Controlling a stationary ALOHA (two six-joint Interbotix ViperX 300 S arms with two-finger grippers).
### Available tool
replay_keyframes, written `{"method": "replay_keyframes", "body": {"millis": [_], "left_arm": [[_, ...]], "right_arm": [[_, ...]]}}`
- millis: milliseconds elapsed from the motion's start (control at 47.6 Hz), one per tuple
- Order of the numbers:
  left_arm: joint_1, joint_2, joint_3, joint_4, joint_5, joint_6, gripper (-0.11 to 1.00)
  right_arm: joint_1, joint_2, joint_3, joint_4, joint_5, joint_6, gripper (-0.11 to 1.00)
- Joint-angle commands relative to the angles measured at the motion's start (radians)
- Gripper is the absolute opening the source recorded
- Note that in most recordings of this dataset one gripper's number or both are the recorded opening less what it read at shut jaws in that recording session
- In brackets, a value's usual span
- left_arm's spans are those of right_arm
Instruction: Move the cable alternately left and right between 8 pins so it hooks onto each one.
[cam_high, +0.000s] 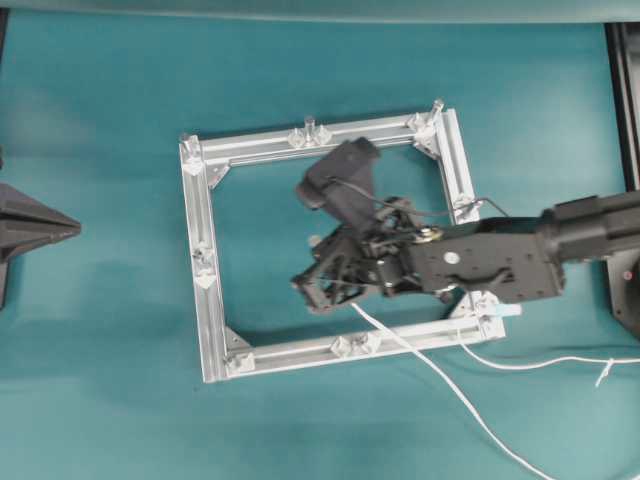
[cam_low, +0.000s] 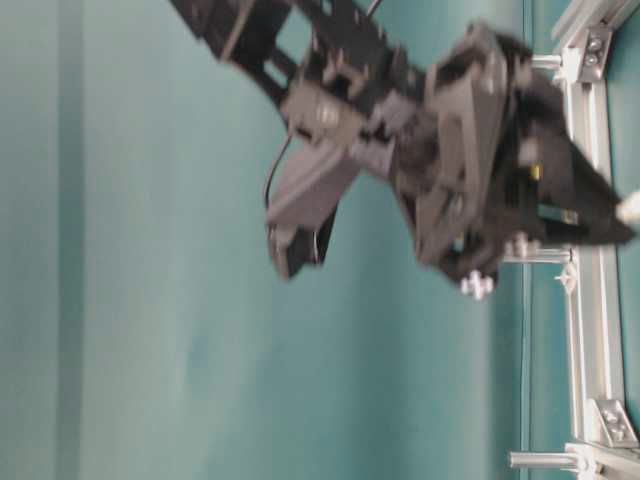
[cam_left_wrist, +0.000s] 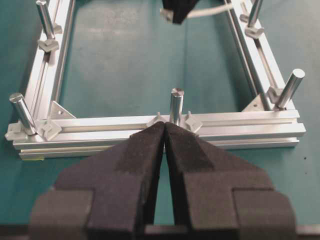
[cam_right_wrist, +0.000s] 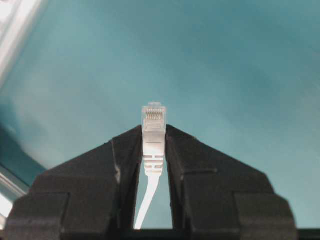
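Right gripper (cam_right_wrist: 154, 142) jaws clamped on cable (cam_high: 440, 375) plug; left gripper (cam_left_wrist: 164, 145) jaws together, empty. We judge risk: slack trailing, cable could skip pins (cam_left_wrist: 176, 105) or plug slip.

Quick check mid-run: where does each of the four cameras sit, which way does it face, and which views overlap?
Overhead: looks straight down on the frame; right arm reaches in, cable trailing.
Table-level: low, side-on, blurred right arm before the frame.
Left wrist: behind the shut left gripper, facing a pin.
Right wrist: behind the right gripper, clamping the plug.
Shared: left wrist and overhead both show frame, pins and cable.
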Motion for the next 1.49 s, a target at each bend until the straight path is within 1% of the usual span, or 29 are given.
{"method": "replay_keyframes", "body": {"millis": [0, 126, 210, 378, 504, 756, 1134, 1323, 1428, 1470], "left_arm": [[-0.005, 0.006, -0.008, 0.003, -0.006, -0.006, 0.08], [-0.005, 0.003, -0.008, 0.003, -0.006, -0.006, 0.08], [-0.005, 0.0, -0.006, 0.003, -0.006, -0.006, 0.08], [-0.005, -0.006, -0.005, 0.003, -0.008, -0.006, 0.08], [-0.005, -0.006, -0.002, 0.005, -0.011, -0.006, 0.08], [-0.005, -0.006, 0.0, 0.003, -0.012, -0.006, 0.08], [-0.003, -0.006, 0.0, 0.003, -0.012, -0.006, 0.08], [-0.005, -0.006, 0.0, 0.003, -0.012, -0.006, 0.08], [-0.003, -0.006, 0.0, 0.003, -0.012, -0.006, 0.08], [-0.005, -0.006, 0.0, 0.003, -0.012, -0.006, 0.08]], "right_arm": [[0.0, 0.009, -0.064, 0.008, -0.008, -0.035, 0.15], [0.0, 0.043, -0.124, 0.023, -0.005, -0.118, 0.15], [0.0, 0.063, -0.155, 0.046, -0.006, -0.176, 0.15], [0.017, 0.08, -0.193, 0.097, -0.005, -0.241, 0.15], [0.055, 0.095, -0.218, 0.121, -0.005, -0.25, 0.15], [0.141, 0.118, -0.261, 0.15, 0.002, -0.25, 0.15], [0.278, 0.12, -0.307, 0.207, 0.069, -0.245, 0.15], [0.302, 0.147, -0.354, 0.235, 0.072, -0.245, 0.15], [0.302, 0.193, -0.413, 0.239, 0.072, -0.25, 0.15], [0.302, 0.222, -0.453, 0.239, 0.072, -0.253, 0.15]]}}
